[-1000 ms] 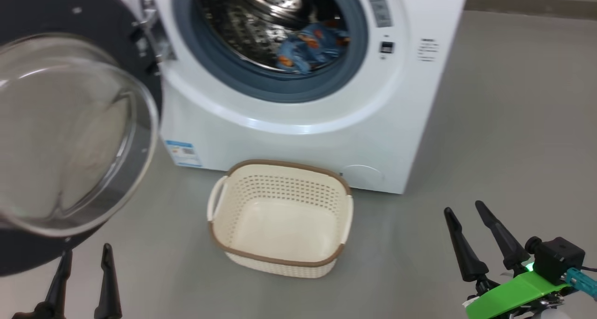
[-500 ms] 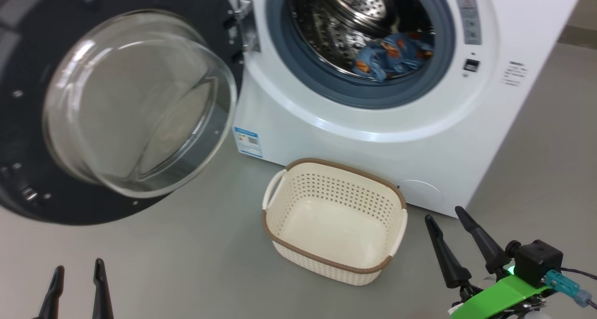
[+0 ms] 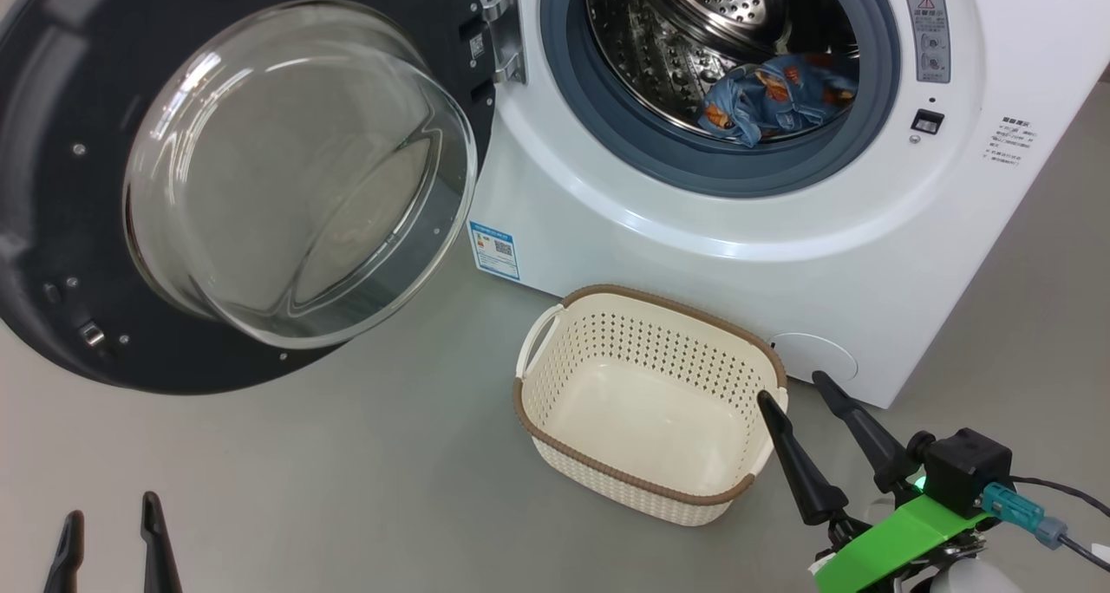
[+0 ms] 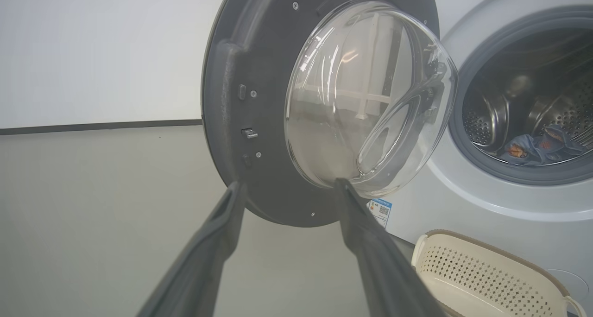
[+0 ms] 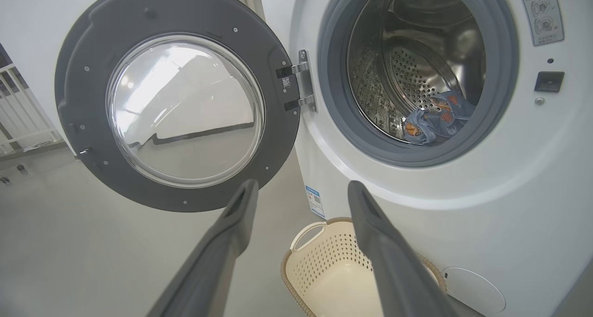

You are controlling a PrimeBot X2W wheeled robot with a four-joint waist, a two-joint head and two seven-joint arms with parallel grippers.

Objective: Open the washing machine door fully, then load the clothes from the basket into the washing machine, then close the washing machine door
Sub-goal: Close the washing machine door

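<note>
Over grey floor (image 3: 347, 472), left tool (image 3: 111, 506), cropped low, and right tool (image 3: 791, 385) both gape empty.

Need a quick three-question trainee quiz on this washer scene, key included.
1. True or false: the basket is full.
2. The washing machine door is: A) shut, B) swung wide open, C) ajar by a crack.
3. Fill in: the clothes lie inside the ____.
Key: 1 false, it is empty; 2 B; 3 drum.
</note>
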